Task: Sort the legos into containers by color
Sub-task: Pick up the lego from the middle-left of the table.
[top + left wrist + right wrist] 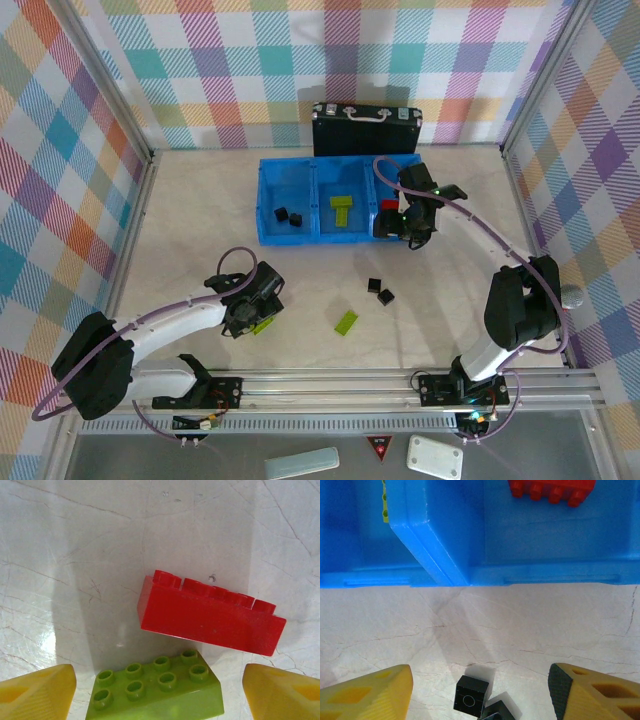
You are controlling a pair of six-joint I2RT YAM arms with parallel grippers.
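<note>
Lime-green plastic lies nearest: a lime brick point(157, 690), studs up, is seen between the spread yellow fingers point(35, 692) of the left gripper point(160, 696). The gripper is wide open and empty but already closing, low over the table point(200, 220). A red brick point(210, 615) lies just beyond, its broad side turned to the camera and its studs along the far edge. Whether the two bricks touch cannot be told.

A pick is judged to be in hand here. The next move is thought to call for a straight descent with the jaws centred on the lime brick alone, so that the red brick is neither nudged nor caught with it.

Further out, a second lime brick point(346, 321) lies loose at mid-table. Two loose black cubes point(380, 290) sit just beside each other a little beyond it.

Beyond these, the right gripper point(412, 225) is held at the near right corner of the blue bin point(300, 238), jaws apart with nothing between them. The loose cubes are seen low in its wrist view, so they are judged its likely target, which would call for a retreat toward them.

Inside the bin, sorted black cubes point(288, 215) lie in the left compartment, sorted lime bricks point(344, 208) in the middle one, and a sorted red brick point(552, 490) in the right one. The sorting is therefore judged partly done. A black briefcase point(365, 130) stands behind the bin.
</note>
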